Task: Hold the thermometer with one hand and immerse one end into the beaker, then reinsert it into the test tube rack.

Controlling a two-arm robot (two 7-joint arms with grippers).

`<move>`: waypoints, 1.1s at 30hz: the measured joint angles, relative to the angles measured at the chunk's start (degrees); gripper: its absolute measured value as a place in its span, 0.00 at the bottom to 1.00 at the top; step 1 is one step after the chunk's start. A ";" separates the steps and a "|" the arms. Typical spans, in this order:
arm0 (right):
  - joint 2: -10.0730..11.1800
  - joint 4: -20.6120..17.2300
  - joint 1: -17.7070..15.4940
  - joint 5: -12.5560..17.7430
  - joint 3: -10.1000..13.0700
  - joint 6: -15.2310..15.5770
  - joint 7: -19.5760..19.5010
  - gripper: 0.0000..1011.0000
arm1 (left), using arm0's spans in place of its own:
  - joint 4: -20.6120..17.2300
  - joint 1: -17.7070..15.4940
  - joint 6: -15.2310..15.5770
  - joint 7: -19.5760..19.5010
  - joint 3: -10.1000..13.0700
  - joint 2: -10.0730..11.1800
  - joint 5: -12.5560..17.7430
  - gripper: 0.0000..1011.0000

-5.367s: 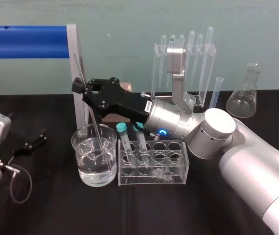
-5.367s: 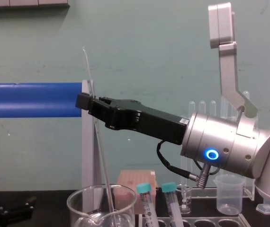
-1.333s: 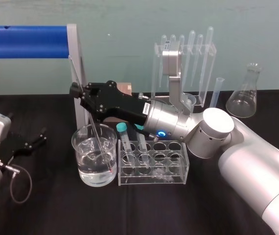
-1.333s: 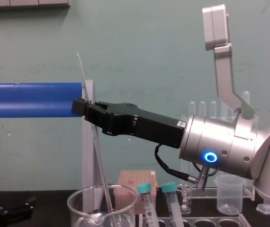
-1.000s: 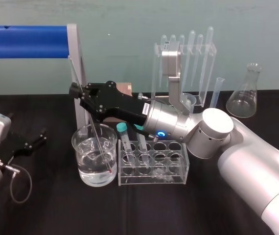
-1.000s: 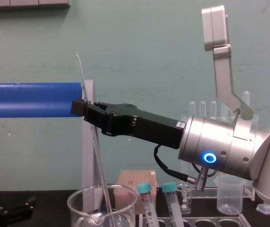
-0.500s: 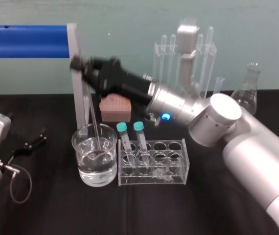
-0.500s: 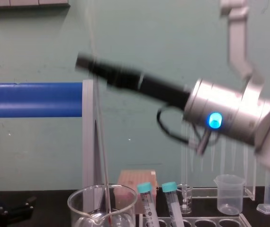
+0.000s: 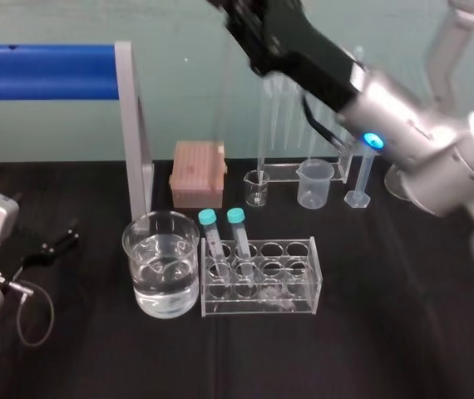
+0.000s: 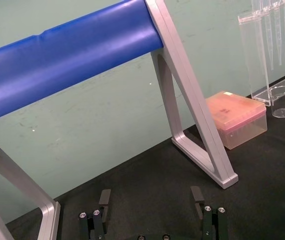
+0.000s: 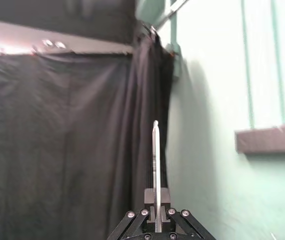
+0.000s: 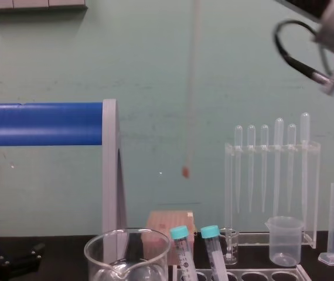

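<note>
Black cloth covers the table point(image 9: 96, 357). At my far left the left gripper point(image 10: 150, 220) rests low on it, fingers point(image 10: 104, 199) spread apart and holding nothing. Behind it runs a blue bar point(image 9: 41, 71) on a grey post point(image 9: 133, 133).

Just right of the post stands the beaker point(image 9: 141, 274), upright and partly filled with clear liquid. Touching or nearly touching its right side is the test tube rack point(image 9: 299, 278), with two teal-capped tubes point(image 9: 212, 241) leaning in its leftmost holes; the other holes look open. Behind them sit a pink box point(image 9: 197, 173), a small plastic beaker point(image 9: 314, 183) and a clear pipette stand point(image 12: 272, 175).

The thermometer point(image 12: 189, 88) is in neither vessel. From the chest view it hangs close to vertical in mid-air, its red tip point(image 12: 185, 171) well above the rim of the beaker and the tube caps, roughly over the left end of the rack.

The right gripper point(image 11: 156, 212) is high up at the top of the head view, fingers clamped on the thermometer's upper part, with a length of the rod point(image 11: 155, 160) sticking out beyond the fingertips.
</note>
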 joint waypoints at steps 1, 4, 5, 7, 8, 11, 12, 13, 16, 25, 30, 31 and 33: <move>1.78 -1.52 -1.45 0.00 0.38 0.78 -1.22 0.06 | 0.00 0.00 0.00 0.00 0.00 0.00 0.00 1.00; 4.29 -3.50 -3.77 0.01 0.85 1.86 -3.01 0.06 | 0.00 0.00 0.00 0.00 0.00 0.00 0.00 1.00; 5.73 -4.57 -5.30 0.09 1.07 2.42 -4.01 0.06 | 0.00 0.00 0.00 0.00 0.00 0.00 0.00 1.00; 7.41 -5.66 -7.25 0.35 1.30 2.88 -5.10 0.06 | 0.00 0.00 0.00 0.00 0.00 0.00 0.00 1.00; 7.89 -5.91 -7.87 0.41 1.34 2.98 -5.43 0.06 | 0.00 0.00 0.00 0.00 0.00 0.00 0.00 1.00; 8.94 -6.36 -9.47 0.48 1.40 3.03 -6.19 0.06 | 0.00 0.00 0.00 0.00 0.00 0.00 0.00 1.00; 9.41 -6.39 -10.22 0.33 1.39 2.68 -6.48 0.06 | 0.00 0.00 0.00 0.00 0.00 0.00 0.00 1.00; 9.53 -6.28 -10.49 0.16 1.34 2.40 -6.56 0.06 | 0.00 0.00 0.00 0.00 0.00 0.00 0.00 1.00; 9.67 -5.22 -11.07 -0.95 0.94 1.34 -6.75 0.06 | 0.00 0.00 0.00 0.00 0.00 0.00 0.00 1.00; 8.24 -0.84 -10.35 -4.26 -0.75 -0.51 -6.31 0.06 | 0.00 0.00 0.00 0.00 0.00 0.00 0.00 1.00; 7.35 1.06 -9.77 -5.38 -1.51 -0.50 -5.99 0.06 | 0.00 0.00 0.00 0.00 0.00 0.00 0.00 1.00; 7.06 1.72 -9.61 -5.85 -1.79 -0.57 -5.85 0.06 | 0.00 0.01 0.00 0.00 0.00 0.00 0.00 1.00; 6.81 2.37 -9.47 -6.36 -2.04 -0.74 -5.74 0.06 | 0.00 0.00 0.00 0.00 0.00 0.00 0.00 1.00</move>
